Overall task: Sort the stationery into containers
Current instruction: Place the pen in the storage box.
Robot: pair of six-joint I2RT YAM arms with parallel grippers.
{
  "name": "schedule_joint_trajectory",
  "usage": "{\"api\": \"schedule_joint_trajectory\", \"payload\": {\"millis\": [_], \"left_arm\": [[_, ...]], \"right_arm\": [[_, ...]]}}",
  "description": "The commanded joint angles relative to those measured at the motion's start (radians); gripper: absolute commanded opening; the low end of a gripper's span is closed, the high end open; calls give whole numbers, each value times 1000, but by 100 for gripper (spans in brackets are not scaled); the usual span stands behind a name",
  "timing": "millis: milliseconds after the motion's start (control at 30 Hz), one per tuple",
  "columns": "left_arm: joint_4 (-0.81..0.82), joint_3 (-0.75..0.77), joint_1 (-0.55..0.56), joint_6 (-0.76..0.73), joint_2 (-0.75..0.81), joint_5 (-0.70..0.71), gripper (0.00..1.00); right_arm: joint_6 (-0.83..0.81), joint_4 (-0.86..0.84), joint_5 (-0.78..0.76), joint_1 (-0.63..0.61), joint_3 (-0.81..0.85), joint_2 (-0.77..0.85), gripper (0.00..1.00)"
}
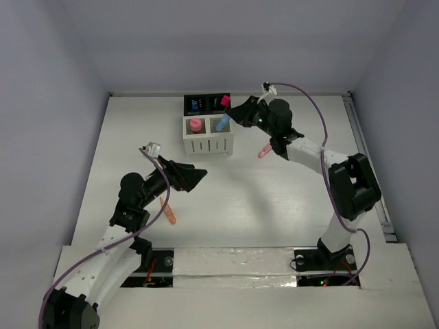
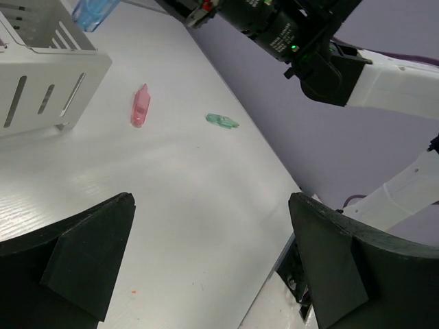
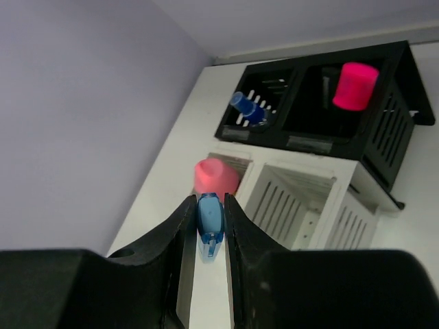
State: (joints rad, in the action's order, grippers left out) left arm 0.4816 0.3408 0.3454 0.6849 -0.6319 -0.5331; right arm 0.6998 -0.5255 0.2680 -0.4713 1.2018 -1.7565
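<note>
Black fingers [image 2: 82,267] of the left gripper [image 1: 195,177] stand wide apart over the bare white table [image 1: 274,199], holding nothing, with an orange pen [image 1: 168,211] lying beside that arm. Farther back, the right gripper [image 3: 208,205] is clamped on a blue pen [image 3: 209,223], which hangs tilted at the mouth of the right white cup in the block of four cups [image 1: 209,144]; I cannot tell whether it touches the rim. A pink-topped piece [image 1: 196,125] stands in the left white cup, a blue-capped highlighter [image 3: 248,110] leans in the left black cup, and a pink-capped highlighter [image 3: 354,84] sits in the right black one. A pink pen [image 2: 140,106] and a small green piece [image 2: 221,121] lie loose on the table right of the block
</note>
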Motion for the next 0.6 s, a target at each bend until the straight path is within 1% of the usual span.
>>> {"api": "schedule_joint_trajectory", "payload": {"millis": [0,167,300,333,400,433,500,533,567], "left_arm": [[83,0,0,-1,8,1,93],[87,-5,0,-5,-8,1,93],[84,-2,0,-15,-8,12,92],[83,0,0,-16,-6,13,92],[84,-2,0,-18,-6,18,91],[84,-2,0,-18,-8,19,91],[84,-2,0,-18,-11,18,89],[84,-2,0,-18,-12,16,88],[87,-3,0,-16,-14,13,87]], "right_arm": [[-114,53,-72,5,90,-58,0],[-178,119,-78,5,208,-135,0],[-178,114,-21,5,231,-178,0],[-177,98,-6,5,228,-182,2],[-172,85,28,5,220,-182,14],[-174,79,36,5,220,-179,27],[-175,85,46,5,220,-173,40],[-178,100,50,5,223,-169,51],[-184,107,51,5,222,-158,55]]}}
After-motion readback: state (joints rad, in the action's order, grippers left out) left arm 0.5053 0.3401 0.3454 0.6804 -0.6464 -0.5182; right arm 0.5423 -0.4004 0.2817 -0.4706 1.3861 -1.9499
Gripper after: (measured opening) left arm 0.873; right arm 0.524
